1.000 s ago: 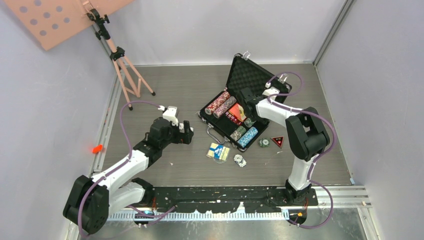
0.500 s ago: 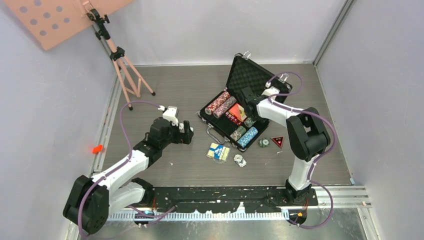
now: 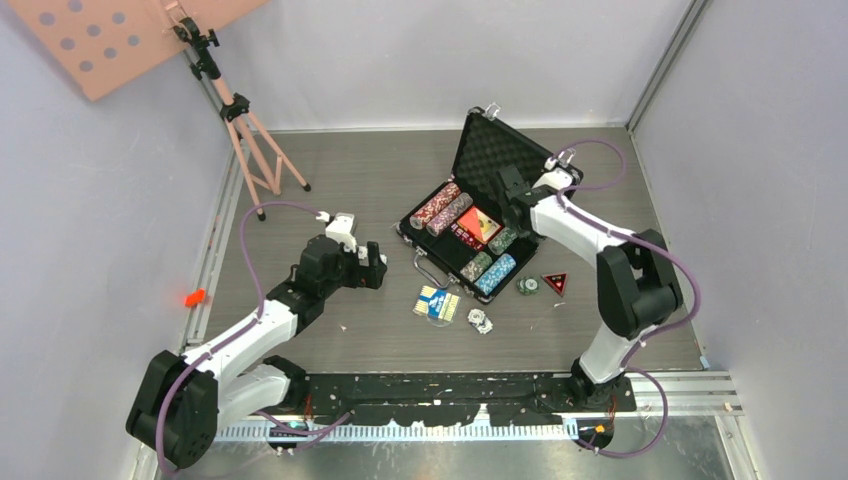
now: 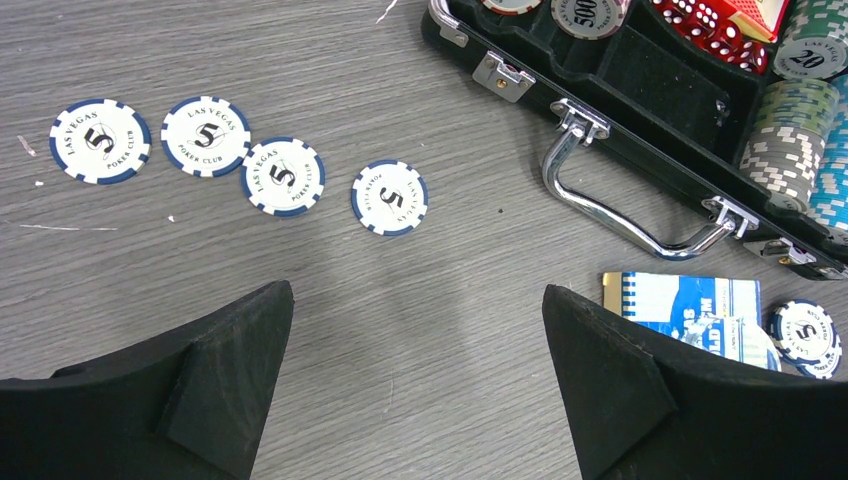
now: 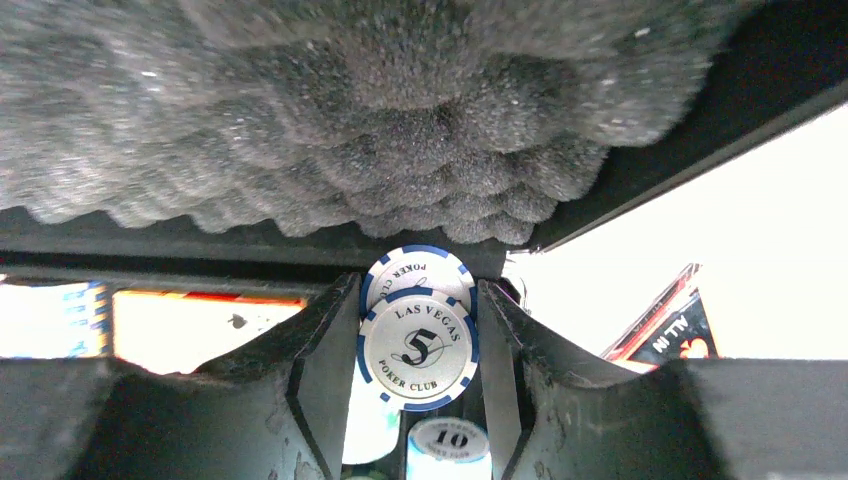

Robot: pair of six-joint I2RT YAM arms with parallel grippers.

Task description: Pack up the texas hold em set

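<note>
The black briefcase [image 3: 520, 152] lies open, with rows of poker chips [image 3: 440, 208], a red card deck [image 3: 478, 222] and red dice [image 4: 715, 25] in its tray. My right gripper [image 3: 505, 187] hangs over the tray near the foam lid [image 5: 330, 130]. It is shut on two white-and-blue "5" chips [image 5: 418, 345], and a "10" chip [image 5: 447, 440] lies below them. My left gripper [image 4: 416, 292] stands wide open over bare table, left of the case handle [image 4: 620, 205]. Several loose "5" chips [image 4: 284, 176] lie beyond it. A blue card deck [image 4: 690, 305] lies to its right.
A pink tripod [image 3: 245, 130] stands at the back left. Loose chips [image 3: 481, 320] and more chips [image 3: 527, 286] lie in front of the case, beside a red-and-black triangular piece [image 3: 555, 283]. A small orange object [image 3: 195, 297] lies at the table's left edge.
My right arm has risen slightly over the case, and its jaws have narrowed onto the chips. The left arm has not moved.
</note>
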